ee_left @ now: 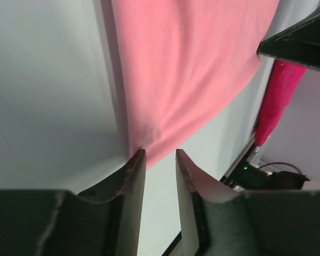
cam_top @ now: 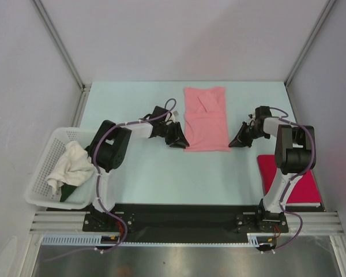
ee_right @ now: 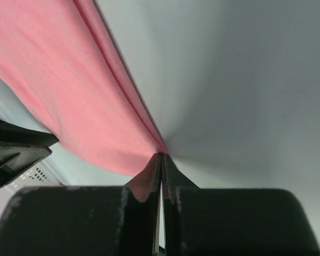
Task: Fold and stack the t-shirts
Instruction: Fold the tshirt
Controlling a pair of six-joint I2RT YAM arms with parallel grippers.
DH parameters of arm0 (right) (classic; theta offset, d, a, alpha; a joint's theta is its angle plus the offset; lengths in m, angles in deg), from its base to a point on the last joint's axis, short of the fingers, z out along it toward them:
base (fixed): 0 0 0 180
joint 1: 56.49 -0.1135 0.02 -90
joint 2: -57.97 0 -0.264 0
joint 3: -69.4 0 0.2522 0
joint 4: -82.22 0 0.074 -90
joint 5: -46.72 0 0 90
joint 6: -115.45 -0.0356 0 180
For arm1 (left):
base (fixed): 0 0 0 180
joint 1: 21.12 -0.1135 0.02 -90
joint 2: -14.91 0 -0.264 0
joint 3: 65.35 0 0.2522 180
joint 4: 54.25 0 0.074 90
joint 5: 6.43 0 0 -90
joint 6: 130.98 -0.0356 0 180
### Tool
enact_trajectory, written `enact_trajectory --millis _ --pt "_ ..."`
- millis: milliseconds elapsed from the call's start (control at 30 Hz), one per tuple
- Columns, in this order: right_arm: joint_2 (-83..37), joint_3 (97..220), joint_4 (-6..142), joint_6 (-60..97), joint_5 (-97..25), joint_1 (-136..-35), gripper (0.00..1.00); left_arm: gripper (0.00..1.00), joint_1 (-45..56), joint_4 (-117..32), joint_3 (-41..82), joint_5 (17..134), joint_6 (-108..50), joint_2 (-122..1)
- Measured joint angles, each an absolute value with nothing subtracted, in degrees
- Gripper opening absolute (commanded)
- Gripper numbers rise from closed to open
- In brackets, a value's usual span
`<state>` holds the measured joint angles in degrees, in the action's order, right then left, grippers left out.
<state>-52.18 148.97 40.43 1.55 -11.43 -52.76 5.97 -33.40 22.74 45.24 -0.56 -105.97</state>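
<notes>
Magenta t-shirt [cam_top: 304,187]: partly hidden by right arm [cam_top: 293,151]. Right tool [ee_right: 161,155] pinches ribbed salmon-pink t-shirt [ee_right: 64,74] corner; left tool [ee_left: 160,153] narrowly parted at its edge.

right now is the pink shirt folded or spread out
Partly folded: the pink shirt lies on the table as a narrow rectangle, no sleeves sticking out, a flap lying over its far part.

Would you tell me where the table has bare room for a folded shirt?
Bare table lies between the pink shirt and the near edge, and in both far corners. Crowded: left pincer and right pincer at its near corners, red shirt, basket.
</notes>
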Motion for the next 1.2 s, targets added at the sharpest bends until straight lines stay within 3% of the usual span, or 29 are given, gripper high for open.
enact_trajectory --millis 67,100,200,300,600,833,1200 --pt "-51.5 149.2 39.8 1.9 -12.5 -52.8 0.07 0.40 5.7 -31.5 22.7 45.8 -2.3 -104.6" --pt "-51.2 149.5 39.4 1.9 -13.0 -52.9 0.18 0.42 5.4 -30.6 22.7 46.0 -3.2 -103.9" --pt "-51.3 152.6 38.9 1.9 -13.9 -53.0 0.37 0.43 4.0 -28.5 24.6 45.9 -4.6 -103.3" --pt "-53.7 158.5 40.3 1.7 -13.9 -53.0 0.41 0.42 1.9 -27.6 30.9 45.8 -5.1 -105.8" --pt "-69.6 176.4 43.4 1.6 -11.6 -53.0 0.44 0.41 -2.1 -29.2 52.8 47.5 -5.5 -122.6" --pt "-74.0 183.6 43.3 1.5 -10.2 -53.0 0.45 0.41 -1.6 -30.2 55.1 47.0 -6.0 -125.4" --pt "-75.9 184.8 43.0 0.6 -8.7 -53.0 0.31 0.30 -0.6 -31.7 56.6 49.8 -5.3 -126.8"
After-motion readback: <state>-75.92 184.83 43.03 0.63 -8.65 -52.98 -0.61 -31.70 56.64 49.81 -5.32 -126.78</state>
